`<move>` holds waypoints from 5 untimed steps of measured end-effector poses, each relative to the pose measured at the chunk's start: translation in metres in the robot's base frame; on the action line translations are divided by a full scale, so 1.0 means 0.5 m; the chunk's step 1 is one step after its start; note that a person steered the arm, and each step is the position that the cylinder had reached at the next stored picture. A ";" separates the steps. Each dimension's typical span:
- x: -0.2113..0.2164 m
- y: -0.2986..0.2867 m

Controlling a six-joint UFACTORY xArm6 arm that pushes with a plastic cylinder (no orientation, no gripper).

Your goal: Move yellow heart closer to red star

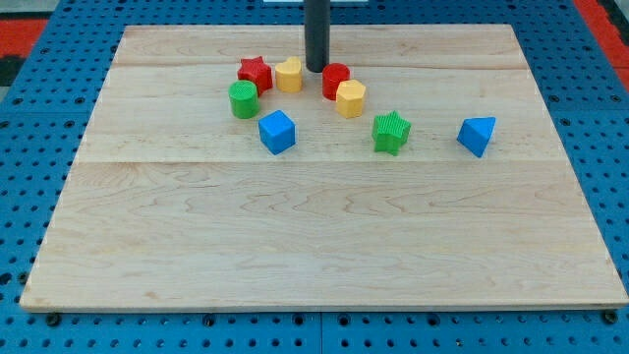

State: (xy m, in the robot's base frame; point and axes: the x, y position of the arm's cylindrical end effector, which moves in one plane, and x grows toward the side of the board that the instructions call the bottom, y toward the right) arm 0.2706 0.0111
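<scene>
The yellow heart (289, 75) lies on the wooden board, just off the right side of the red star (255, 73). My tip (315, 69) stands just to the right of the yellow heart, between it and a red cylinder (335, 79). The rod comes down from the view's top.
A green cylinder (244, 99) sits below the red star. A yellow hexagon (351, 98) touches the red cylinder. A blue cube (277, 132), a green star (391, 132) and a blue triangular block (477, 136) lie further down and right. The board's top edge (413, 27) is close behind.
</scene>
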 end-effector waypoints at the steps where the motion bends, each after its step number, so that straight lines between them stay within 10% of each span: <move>1: -0.015 -0.002; 5: 0.013 0.106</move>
